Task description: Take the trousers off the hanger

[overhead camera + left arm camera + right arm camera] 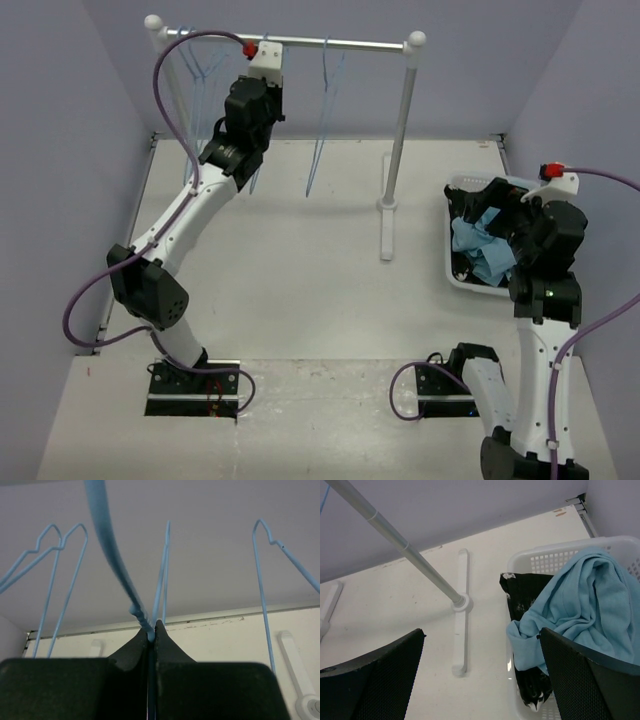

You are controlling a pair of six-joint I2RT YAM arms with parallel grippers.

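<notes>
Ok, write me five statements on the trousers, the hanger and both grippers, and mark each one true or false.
1. The trousers lie in the white basket. True.
2. The right gripper is shut on the trousers. False: it is open and holds nothing.
3. The left gripper is shut on the hanger. True.
4. The rail is bare. False: spare hangers hang on it.
5. A black garment shares the basket with the trousers. True.
</notes>
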